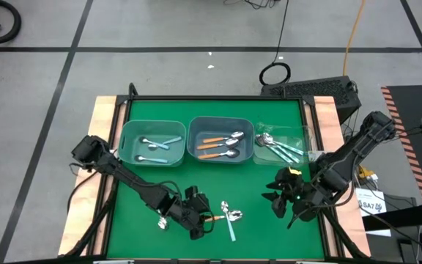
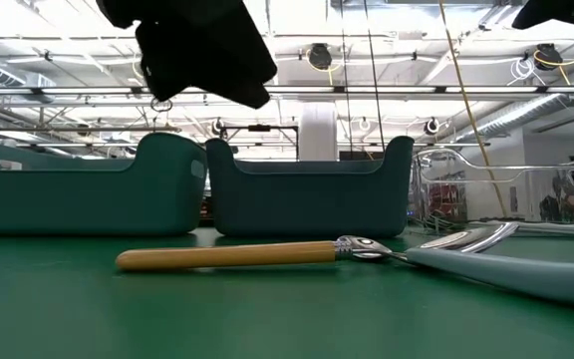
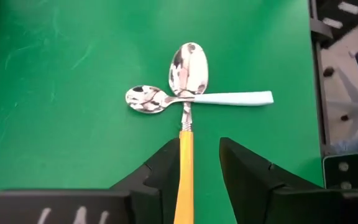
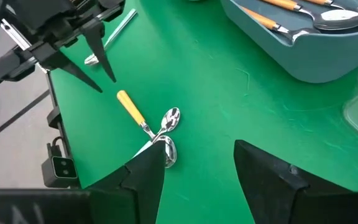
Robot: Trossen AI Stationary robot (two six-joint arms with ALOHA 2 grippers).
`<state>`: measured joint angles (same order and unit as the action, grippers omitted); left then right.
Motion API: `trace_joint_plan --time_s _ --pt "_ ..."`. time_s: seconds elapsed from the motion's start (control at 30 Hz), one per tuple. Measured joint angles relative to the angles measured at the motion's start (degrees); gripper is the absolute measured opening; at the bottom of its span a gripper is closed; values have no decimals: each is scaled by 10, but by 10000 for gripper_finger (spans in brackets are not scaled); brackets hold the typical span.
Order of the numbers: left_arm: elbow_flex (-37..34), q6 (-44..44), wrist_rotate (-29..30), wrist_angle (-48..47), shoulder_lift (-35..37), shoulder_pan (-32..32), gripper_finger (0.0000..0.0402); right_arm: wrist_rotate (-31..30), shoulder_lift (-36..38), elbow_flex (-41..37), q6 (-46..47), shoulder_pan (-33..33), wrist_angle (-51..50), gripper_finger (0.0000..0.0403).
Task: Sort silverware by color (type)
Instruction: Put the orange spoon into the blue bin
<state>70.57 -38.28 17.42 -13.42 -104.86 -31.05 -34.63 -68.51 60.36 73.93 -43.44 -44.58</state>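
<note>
Orange plastic is showing between the parted fingers of the left claw (image 3: 194, 171), which is hovering released over the handle of an orange-handled spoon (image 3: 187, 112) lying on the green desk (image 3: 61, 93) near its front edge. That spoon is crossing a light-blue-handled spoon (image 3: 229, 98) (their necks are touching). Behind them, the left bin (image 1: 152, 143) is holding light-blue spoons, the middle bin (image 1: 220, 139) orange ones, and a clear tray (image 1: 280, 147) teal ones. Off to the right, the right claw (image 4: 194, 162) is waiting above the desk with fingers spread, grasping nothing.
</note>
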Motion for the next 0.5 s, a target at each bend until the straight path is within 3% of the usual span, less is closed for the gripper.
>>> trace_joint_plan --time_s 0.17,0.33,0.5 --pt "0 82 -9 22 -4 2 155 -8 0 0 0 0 -1 185" --pt "1 82 -15 33 -37 10 215 -58 0 0 -19 0 -2 185" --pt "0 69 -20 54 -58 9 231 -58 0 0 -26 5 -2 185"
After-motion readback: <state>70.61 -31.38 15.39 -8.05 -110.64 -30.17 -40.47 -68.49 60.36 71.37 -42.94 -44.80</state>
